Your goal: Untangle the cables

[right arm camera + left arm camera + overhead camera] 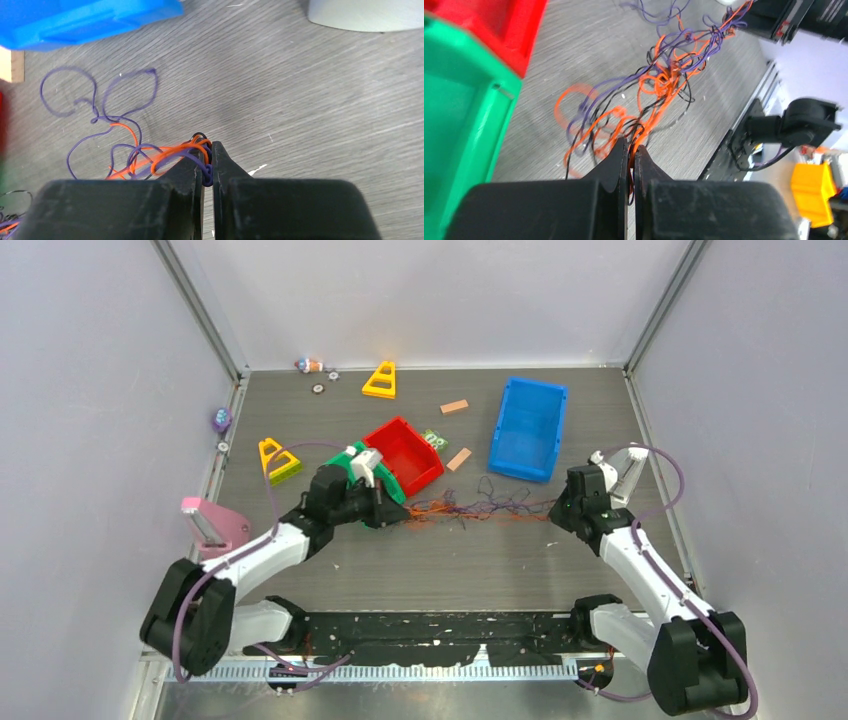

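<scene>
Top external view shows the cables (470, 508) stretched mid-table between your arms. Your left gripper (631, 150) pinches their left end, your right gripper (207, 159) their right end. Pull apart slowly. Move toward the near side, where you have room; the red bin (405, 452) and blue bin (528, 427) crowd the far side.
</scene>
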Controlling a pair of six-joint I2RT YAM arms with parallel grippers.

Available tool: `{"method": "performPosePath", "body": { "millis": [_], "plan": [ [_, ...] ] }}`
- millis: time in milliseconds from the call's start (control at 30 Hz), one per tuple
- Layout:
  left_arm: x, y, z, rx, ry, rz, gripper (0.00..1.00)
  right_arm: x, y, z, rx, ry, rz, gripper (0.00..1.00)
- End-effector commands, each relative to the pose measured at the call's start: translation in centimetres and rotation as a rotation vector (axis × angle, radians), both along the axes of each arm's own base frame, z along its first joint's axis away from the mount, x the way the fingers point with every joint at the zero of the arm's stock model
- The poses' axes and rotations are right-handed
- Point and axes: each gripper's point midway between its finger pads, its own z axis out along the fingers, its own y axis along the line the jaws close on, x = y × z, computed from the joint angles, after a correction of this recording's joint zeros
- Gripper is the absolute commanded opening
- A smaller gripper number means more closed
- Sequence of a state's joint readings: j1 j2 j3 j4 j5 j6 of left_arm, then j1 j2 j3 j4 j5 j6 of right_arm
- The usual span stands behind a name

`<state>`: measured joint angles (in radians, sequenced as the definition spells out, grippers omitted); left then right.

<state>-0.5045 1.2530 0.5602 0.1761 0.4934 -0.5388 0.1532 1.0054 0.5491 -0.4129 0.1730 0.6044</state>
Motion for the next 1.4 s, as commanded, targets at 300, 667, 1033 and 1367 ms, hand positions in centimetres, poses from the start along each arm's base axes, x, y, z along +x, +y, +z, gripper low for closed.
{"method": "performPosePath", "body": {
  "millis": [300, 667, 1033, 1367],
  "plan": [
    [1.8, 9.8, 1.5, 0.004, -0.138, 0.427, 0.0, -0.3, -5.0, 1.9, -0.058, -0.115, -0.177, 0.05],
    [0.4, 5.4, 2.7, 0.029, -0.177, 0.145, 0.0, 0.9, 3.8, 4.0, 0.186, -0.224, 0.349, 0.42],
    [0.5, 4.0, 2.0, 0.09, -0.224, 0.082, 0.0, 1.1, 7.6, 7.3, 0.154, -0.32, 0.571, 0.75],
    [0.4, 4.8, 2.4, 0.099, -0.207, 0.135, 0.09, 1.8, 15.6, 7.9, -0.036, -0.258, 0.888, 0.74]
  ]
}}
